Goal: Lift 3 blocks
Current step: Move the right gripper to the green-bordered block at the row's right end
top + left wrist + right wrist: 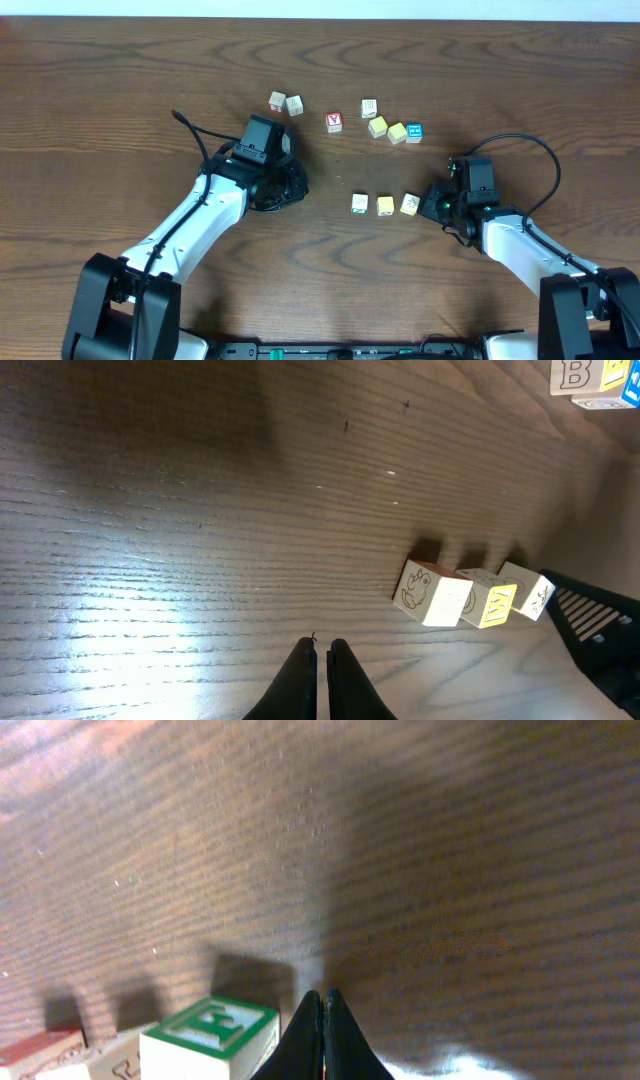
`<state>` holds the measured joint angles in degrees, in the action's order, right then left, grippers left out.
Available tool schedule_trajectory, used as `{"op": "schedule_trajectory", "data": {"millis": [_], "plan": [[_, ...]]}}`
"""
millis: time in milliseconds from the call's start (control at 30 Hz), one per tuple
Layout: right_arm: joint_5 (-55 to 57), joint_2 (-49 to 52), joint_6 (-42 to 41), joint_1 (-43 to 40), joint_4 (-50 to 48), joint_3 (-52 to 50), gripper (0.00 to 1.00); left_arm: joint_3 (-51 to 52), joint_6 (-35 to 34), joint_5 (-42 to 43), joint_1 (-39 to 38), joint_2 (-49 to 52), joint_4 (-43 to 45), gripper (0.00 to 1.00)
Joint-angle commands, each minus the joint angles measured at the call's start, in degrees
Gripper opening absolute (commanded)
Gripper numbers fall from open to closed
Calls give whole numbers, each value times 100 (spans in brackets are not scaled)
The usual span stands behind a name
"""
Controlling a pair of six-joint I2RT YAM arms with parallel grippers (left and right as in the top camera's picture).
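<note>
On the tabletop [120, 80], lower centre-right of the overhead frame, a short row of wooden alphabet cubes: white block with green mark [360, 203], yellow block [386, 205], cream block [410, 204], close side by side.

Your left claw [322, 652] is pressed together and empty, low over the wood, left of the row. Your right claw [323, 1005] is likewise pressed together and empty, just off the row's right end.

Expect all three light, rigid and smooth-faced, likely to twist or skid if pinched on a corner. Take hold square across opposite flat faces; the free front and back faces look easiest. Leave the cluster of other cubes [397, 131] at upper centre alone.
</note>
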<state>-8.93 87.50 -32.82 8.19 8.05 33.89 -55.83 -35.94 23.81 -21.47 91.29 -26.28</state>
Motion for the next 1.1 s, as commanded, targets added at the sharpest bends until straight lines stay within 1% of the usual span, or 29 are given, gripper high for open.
{"op": "schedule_trajectory", "data": {"millis": [0,167,500,1067], "plan": [[-2,37,74,-22,-59,-24,1,50,105,-55,13,-31,-20,8],[-192,37,74,13,-127,-26,1,50,105,-55,13,-31,-22,8],[-208,37,72,404,-302,-26,1,50,105,-55,13,-31,-24,7],[-476,37,70,424,-289,-26,1,50,103,-55,13,-31,-26,7]]}}
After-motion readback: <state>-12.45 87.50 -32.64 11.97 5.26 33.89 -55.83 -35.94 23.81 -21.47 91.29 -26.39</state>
